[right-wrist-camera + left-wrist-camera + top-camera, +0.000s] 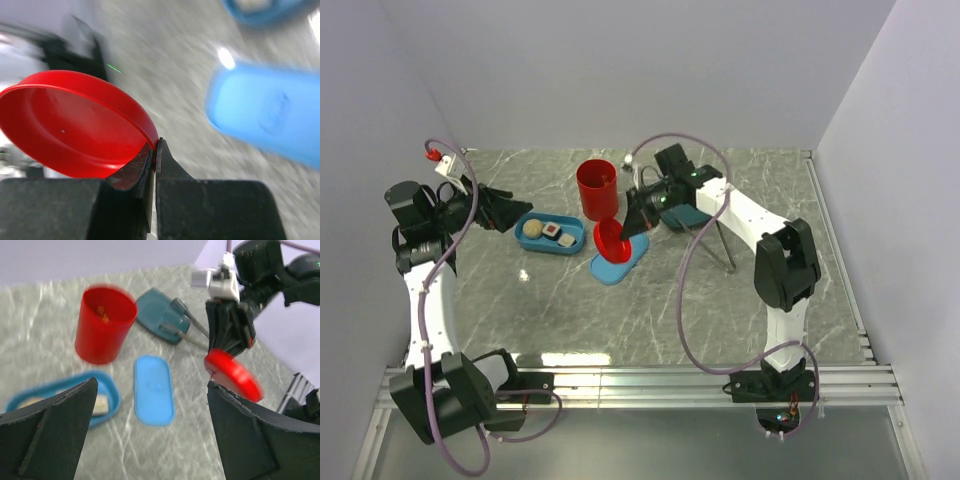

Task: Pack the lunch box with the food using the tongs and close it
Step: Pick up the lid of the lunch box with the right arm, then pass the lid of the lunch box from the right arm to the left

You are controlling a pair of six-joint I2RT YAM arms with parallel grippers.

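The light-blue lunch box [542,250] lies open at the left, holding a beige ball [533,231] and white rolls [552,231] of food. Its flat blue lid [625,266] lies on the table to its right. My right gripper [628,232] hangs over that lid, shut on the rim of a round red lid [75,125], tilted and lifted off the table. My left gripper [152,440] stands open and empty just left of the box [111,390]. The silver tongs [724,245] rest against the teal plate [688,216], under my right arm.
A red cup [597,188] stands open behind the box, with something orange [102,315] inside it. The blue lid [154,389] lies between the box and the teal plate [159,315]. Grey walls close in the back and both sides.
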